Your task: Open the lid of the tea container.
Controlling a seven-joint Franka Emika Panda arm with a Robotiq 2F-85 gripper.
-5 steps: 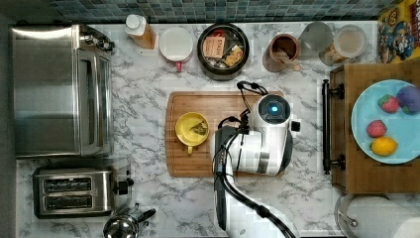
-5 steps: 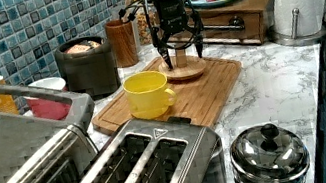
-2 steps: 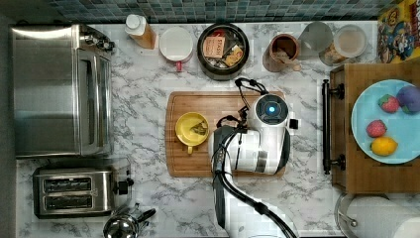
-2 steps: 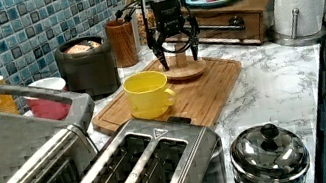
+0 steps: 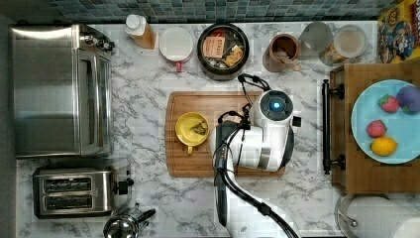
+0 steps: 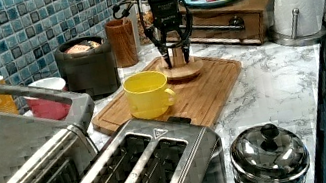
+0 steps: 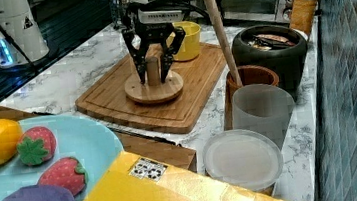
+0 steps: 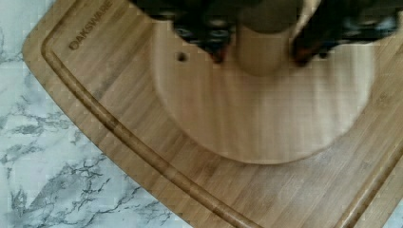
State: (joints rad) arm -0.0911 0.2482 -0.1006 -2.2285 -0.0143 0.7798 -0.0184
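Note:
The tea container [image 5: 223,49] [image 6: 88,66] [image 7: 269,53] is a round black canister at the back of the counter, uncovered, with packets showing inside. Its round wooden lid [image 6: 188,71] [image 7: 154,90] [image 8: 266,118] lies flat on the cutting board [image 5: 198,163] [image 6: 202,97] [image 7: 116,104], knob upward. My gripper [image 6: 175,59] [image 7: 154,75] [image 8: 259,54] hangs straight down over the lid and is open. Its fingers [image 7: 140,69] straddle the knob with a small gap on each side. In the top view the arm [image 5: 270,129] covers the lid.
A yellow mug [image 5: 192,130] [image 6: 147,95] stands on the board beside the lid. A brown cup with a wooden stick [image 5: 282,52] [image 7: 247,80], a white mug [image 5: 177,44], a bottle [image 5: 139,30] and clear containers [image 5: 337,43] line the back. A toaster [image 5: 74,191] and oven [image 5: 59,89] stand on the top view's left.
The gripper has shifted slightly above the lid and its fingers look closer together. The lid stays put on the board.

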